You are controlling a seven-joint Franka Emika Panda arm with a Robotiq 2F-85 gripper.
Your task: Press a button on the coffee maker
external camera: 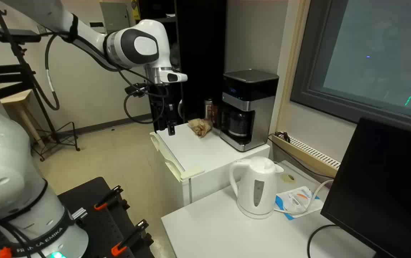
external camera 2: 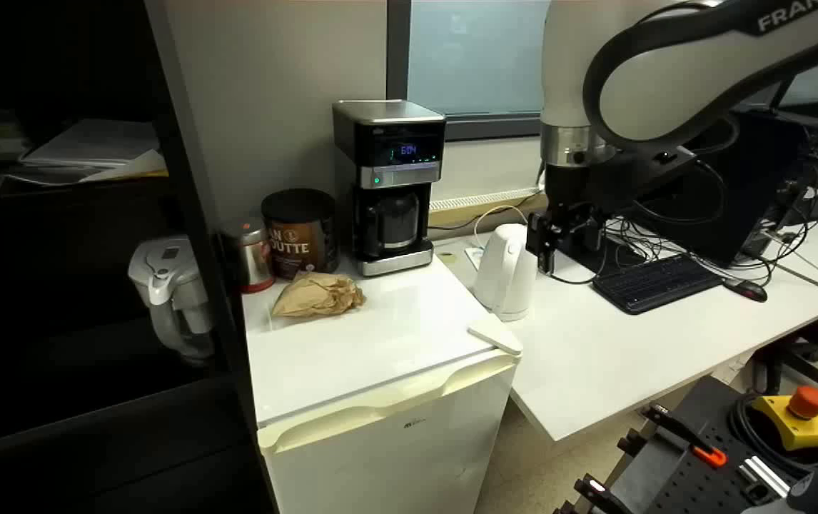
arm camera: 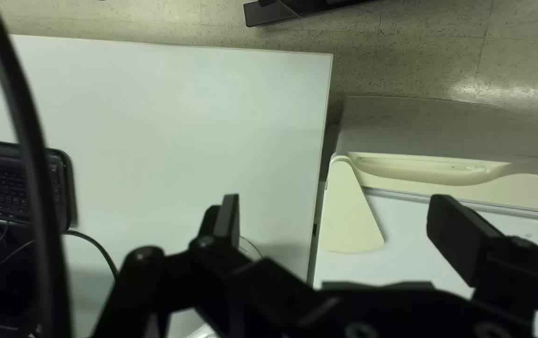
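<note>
Coffee maker [external camera 2: 395, 189] is standing on a small white fridge [external camera 2: 352, 364], well apart from the tool [arm camera: 334, 211] and left of it in an exterior view. Display [external camera 2: 407, 150] and green light [external camera 2: 377, 180] are glowing; small markings [external camera 2: 427, 158] are blurring past reading. Carafe [external camera 2: 396, 220] is sitting inside, dark, contents hard to make out.

Tool is hanging with fingers [arm camera: 226, 220] spread wide, gripping nothing; in the wrist view the gap between tabletop [arm camera: 180, 141] and fridge is running between them, and a cream cover [arm camera: 349, 216] is showing there too. In an exterior view the tool's body is blending into black shelving [external camera: 203, 46].

White kettle [external camera 2: 507, 278] is standing on the tabletop, showing just left of the tool in an exterior view; can't tell how far off. Farther left of the tool, paper bag [external camera 2: 318, 294] and coffee can [external camera 2: 298, 232] are sitting on the fridge. Keyboard [arm camera: 15, 183], left of the tool in the wrist view, is running off the frame. Behind the fingers, a pale curved edge [arm camera: 250, 247] is peeking out, mostly covered; can't tell what.
</note>
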